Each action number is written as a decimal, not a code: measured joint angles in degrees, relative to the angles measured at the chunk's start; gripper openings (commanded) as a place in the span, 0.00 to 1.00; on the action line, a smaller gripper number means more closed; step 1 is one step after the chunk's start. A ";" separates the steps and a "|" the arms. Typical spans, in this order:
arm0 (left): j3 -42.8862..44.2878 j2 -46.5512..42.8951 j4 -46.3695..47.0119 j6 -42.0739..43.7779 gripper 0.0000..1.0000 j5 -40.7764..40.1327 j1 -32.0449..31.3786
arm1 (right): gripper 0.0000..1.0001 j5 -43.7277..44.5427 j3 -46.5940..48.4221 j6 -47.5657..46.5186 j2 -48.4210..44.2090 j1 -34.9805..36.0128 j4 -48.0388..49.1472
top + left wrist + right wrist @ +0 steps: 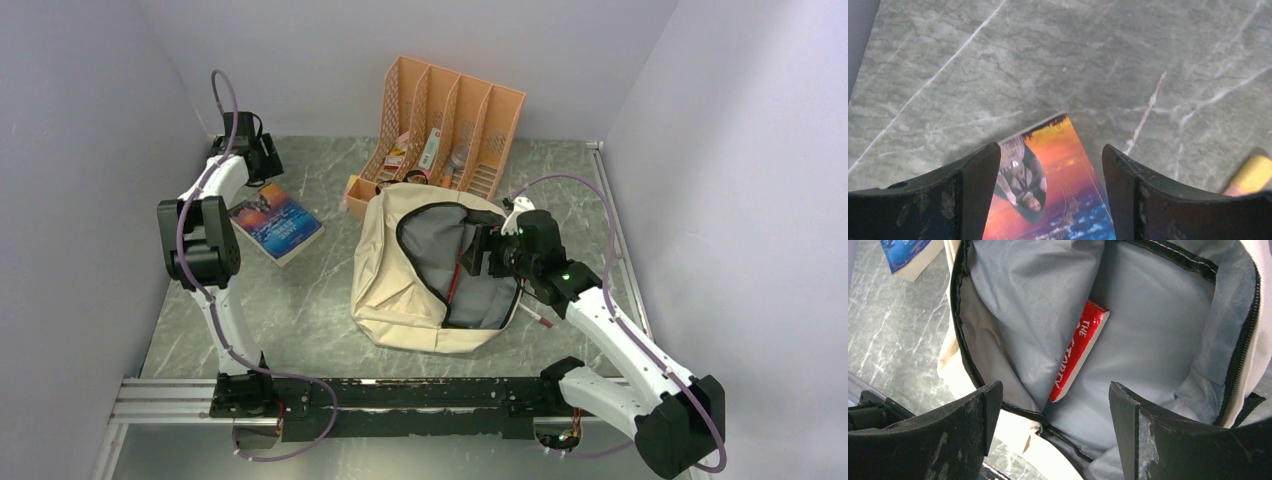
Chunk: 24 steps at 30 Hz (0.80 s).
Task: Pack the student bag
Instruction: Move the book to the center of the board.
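Student bag [400, 285] unzipped mid-frame, red book [1078, 357] inside.
Left gripper [1050, 150] spread over paperback [276, 222], upper left; right gripper [1053, 387] spread, empty, at bag mouth.

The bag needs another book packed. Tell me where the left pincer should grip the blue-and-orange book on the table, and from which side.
Probably grip the book at its far corner, coming straight down with the left pincer. It lies flat, cover up, so only its thin edges offer a hold; that corner sits under the gap between the open fingers, with bare table around it.
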 measured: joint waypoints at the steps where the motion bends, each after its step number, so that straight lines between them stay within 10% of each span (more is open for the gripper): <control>1: 1.05 1.33 -0.13 0.15 0.79 0.04 0.28 | 0.81 0.09 0.00 -0.07 -0.15 0.00 -0.15; 24: 9.35 14.38 -1.18 3.76 0.65 4.66 0.83 | 0.81 0.22 0.00 -0.39 -1.01 0.00 -1.42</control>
